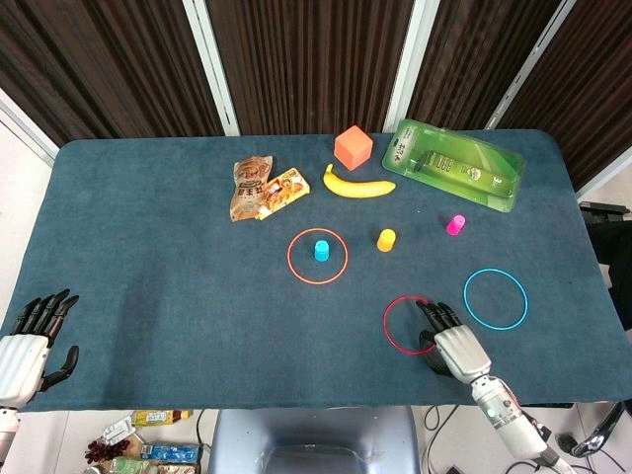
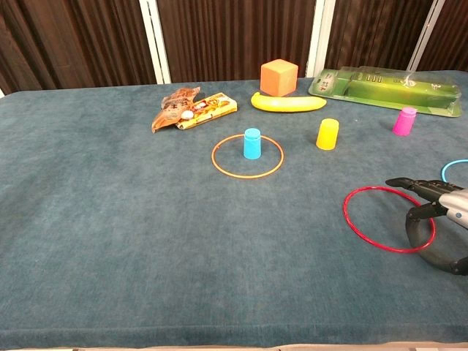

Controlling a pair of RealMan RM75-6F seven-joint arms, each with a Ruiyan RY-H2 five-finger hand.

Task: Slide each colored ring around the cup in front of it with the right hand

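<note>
An orange ring point(image 1: 318, 256) point(image 2: 247, 156) lies around the blue cup point(image 1: 322, 249) point(image 2: 252, 143). The yellow cup point(image 1: 386, 240) point(image 2: 327, 134) stands alone, and a red ring point(image 1: 411, 324) point(image 2: 387, 219) lies on the cloth nearer the front edge. A pink cup point(image 1: 455, 225) point(image 2: 404, 121) stands further right with a blue ring point(image 1: 496, 298) point(image 2: 454, 170) before it. My right hand point(image 1: 449, 340) point(image 2: 439, 208) is over the red ring's right side, fingers half curled and pointing away; it holds nothing. My left hand point(image 1: 30, 341) is held open above the table's front left corner.
At the back lie a snack packet point(image 1: 263, 188) point(image 2: 191, 108), a banana point(image 1: 357, 185) point(image 2: 288, 102), an orange cube point(image 1: 353, 147) point(image 2: 278, 77) and a green blister pack point(image 1: 454, 163) point(image 2: 386, 79). The table's front edge point(image 1: 296, 405) runs just behind my right hand.
</note>
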